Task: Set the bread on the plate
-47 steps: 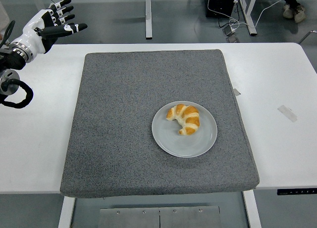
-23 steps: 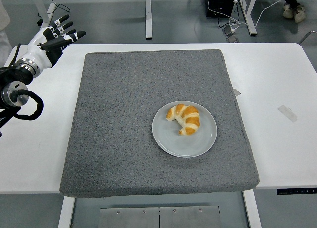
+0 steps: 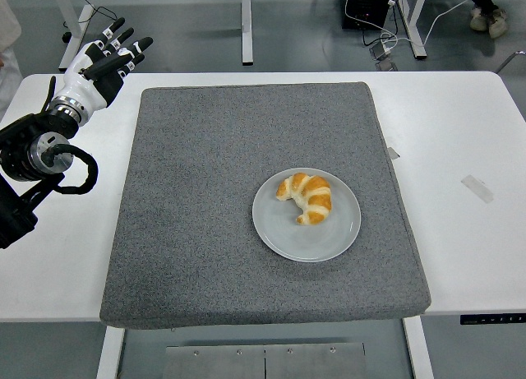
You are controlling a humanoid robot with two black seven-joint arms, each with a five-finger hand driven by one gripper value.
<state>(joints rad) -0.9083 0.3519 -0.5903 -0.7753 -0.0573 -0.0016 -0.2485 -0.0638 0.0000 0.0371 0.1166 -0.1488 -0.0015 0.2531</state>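
A golden croissant [image 3: 306, 196] lies on the round grey plate [image 3: 329, 239], which sits on the dark grey mat [image 3: 205, 190] right of its middle. My left hand [image 3: 111, 54] hovers over the table's far left corner, beside the mat's back left corner, far from the plate. Its fingers are spread and hold nothing. The right arm is out of view.
The mat covers most of the white table [image 3: 460, 132]. Two bits of tape [image 3: 477, 187] lie on the table to the right of the mat. Table legs and cables stand on the floor beyond the far edge.
My left arm has come further into view, moving right and slightly forward, with the hand staying open. The croissant and plate have not moved.
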